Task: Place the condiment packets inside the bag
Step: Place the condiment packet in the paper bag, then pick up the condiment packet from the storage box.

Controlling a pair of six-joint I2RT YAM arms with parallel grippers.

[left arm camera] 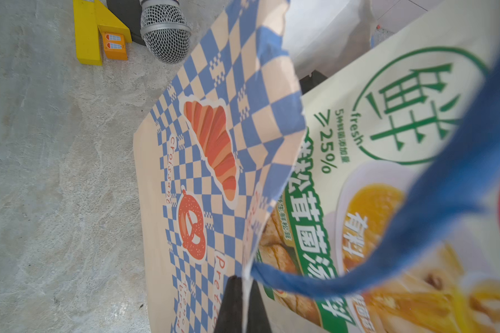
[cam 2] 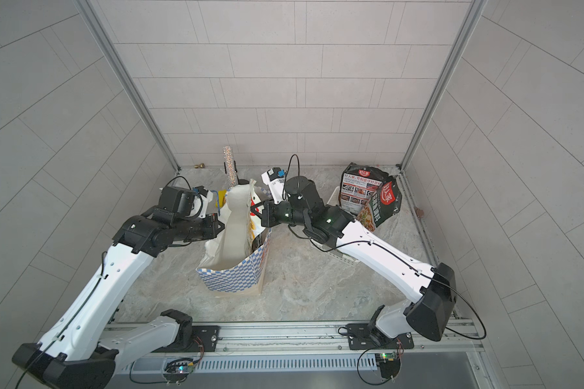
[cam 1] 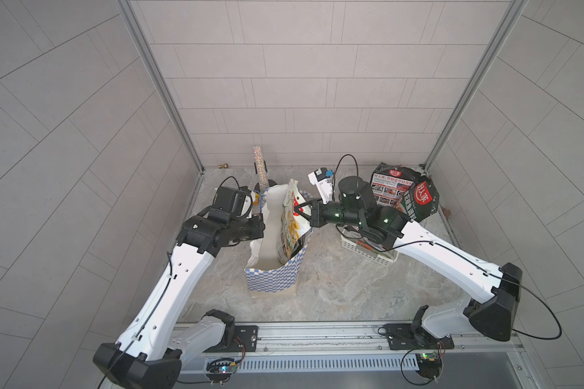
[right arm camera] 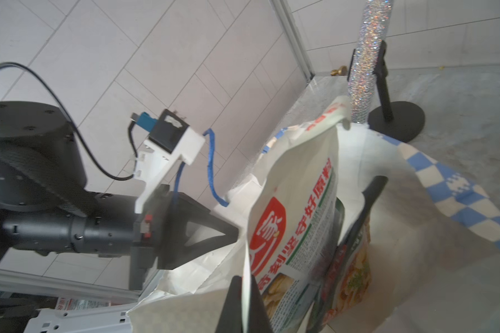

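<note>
From my station I count one blue-and-white checked paper bag [cam 1: 273,279] [cam 2: 233,276] [left arm camera: 202,173] [right arm camera: 451,187], standing upright and open left of the middle of the grey stone table [cam 1: 334,289].

I see two arms, both at the bag. My left gripper [cam 1: 261,231] [cam 2: 221,225] [left arm camera: 244,288] [right arm camera: 237,230] is clenched on the bag's left rim; the left wrist view shows the white paper edge pinched between its fingers. My right gripper [cam 1: 297,212] [cam 2: 253,213] [right arm camera: 244,288] is clamped on the edge of one cream glossy condiment packet with a red logo and green print [cam 1: 289,215] [left arm camera: 387,144] [right arm camera: 295,216]. That packet stands on edge inside the bag, its top poking above the rim.

Beside it in the bag I make out one second packet, dark with food photos [cam 1: 295,247] [right arm camera: 352,274].

Off to the right, two black glossy packets with red logos [cam 1: 390,187] [cam 1: 422,200] [cam 2: 358,188] [cam 2: 386,198] stand in one white perforated plastic basket [cam 1: 371,254] [cam 2: 343,257]; my right arm hides the rest of its contents, so I cannot tell whether it holds more.

Behind the bag are one glittery microphone on a black stand [cam 1: 260,168] [left arm camera: 165,34] [right arm camera: 367,57] and one yellow wooden block [left arm camera: 90,31].
</note>
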